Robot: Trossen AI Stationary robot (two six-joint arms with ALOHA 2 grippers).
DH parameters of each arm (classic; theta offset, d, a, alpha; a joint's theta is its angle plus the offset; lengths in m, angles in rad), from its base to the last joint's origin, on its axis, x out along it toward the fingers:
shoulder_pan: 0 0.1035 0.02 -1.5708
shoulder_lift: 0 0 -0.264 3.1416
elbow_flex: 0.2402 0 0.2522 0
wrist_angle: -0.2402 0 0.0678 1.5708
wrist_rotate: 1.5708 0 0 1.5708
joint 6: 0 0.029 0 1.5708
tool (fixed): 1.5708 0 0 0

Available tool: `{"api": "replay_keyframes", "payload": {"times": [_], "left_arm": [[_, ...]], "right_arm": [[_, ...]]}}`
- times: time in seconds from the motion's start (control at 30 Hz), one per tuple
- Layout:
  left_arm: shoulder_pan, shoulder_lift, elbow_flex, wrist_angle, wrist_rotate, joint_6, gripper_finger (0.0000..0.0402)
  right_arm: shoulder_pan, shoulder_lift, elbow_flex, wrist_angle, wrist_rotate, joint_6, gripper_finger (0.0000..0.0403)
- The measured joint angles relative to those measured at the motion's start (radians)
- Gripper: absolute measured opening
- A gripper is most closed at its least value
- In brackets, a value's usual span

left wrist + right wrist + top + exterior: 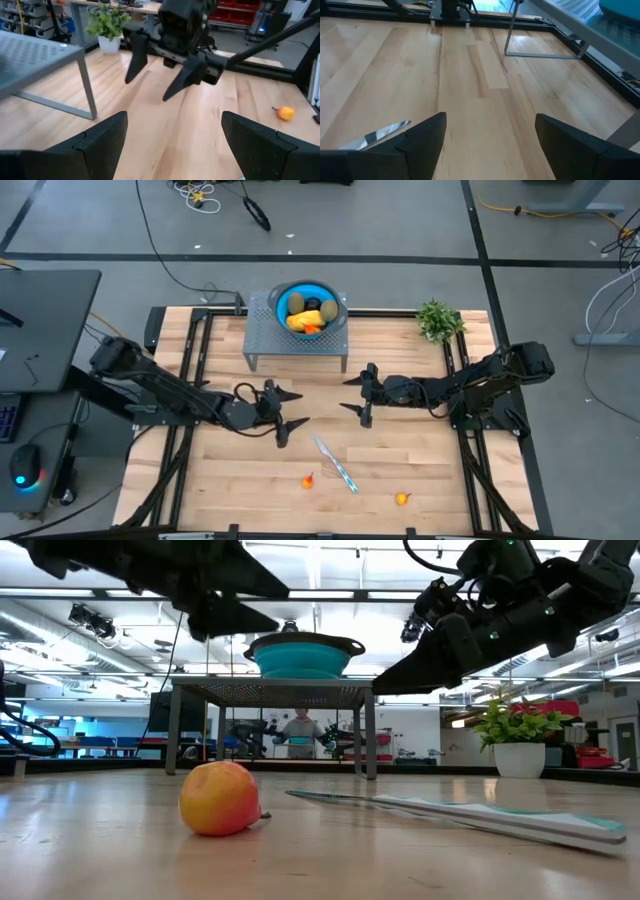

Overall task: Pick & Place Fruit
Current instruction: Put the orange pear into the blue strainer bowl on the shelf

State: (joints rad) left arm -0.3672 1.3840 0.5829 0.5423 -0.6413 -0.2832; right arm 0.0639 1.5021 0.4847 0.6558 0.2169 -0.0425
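Now both hands wide, empty: left hand (283, 412) nearer orange-red fruit (307, 480), front of it on worktop (420, 450); right hand (356, 394) farther.

A teal-handled knife (336, 465) lies on the table (420, 480); a plant (438, 320) stands apparently at the corner.
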Motion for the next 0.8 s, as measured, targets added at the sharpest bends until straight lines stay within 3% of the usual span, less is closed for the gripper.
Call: {"api": "replay_keyframes", "payload": {"times": [0.13,0.43,0.6,0.8], "left_arm": [[-0.003,0.099,0.009,0.131,0.044,0.008,0.0332],[-0.061,0.269,0.116,0.147,0.052,0.037,0.0332],[-0.104,0.357,0.163,0.154,0.125,0.013,0.0332],[-0.154,0.419,0.174,0.153,0.099,0.006,0.0332]], "right_arm": [[0.000,0.000,0.000,0.005,0.000,0.000,0.0316],[-0.004,0.000,0.000,0.006,0.022,-0.025,0.0316],[-0.006,0.000,0.000,-0.002,0.023,-0.007,0.0316],[-0.006,0.000,0.000,-0.002,0.018,0.012,0.0316]]}}
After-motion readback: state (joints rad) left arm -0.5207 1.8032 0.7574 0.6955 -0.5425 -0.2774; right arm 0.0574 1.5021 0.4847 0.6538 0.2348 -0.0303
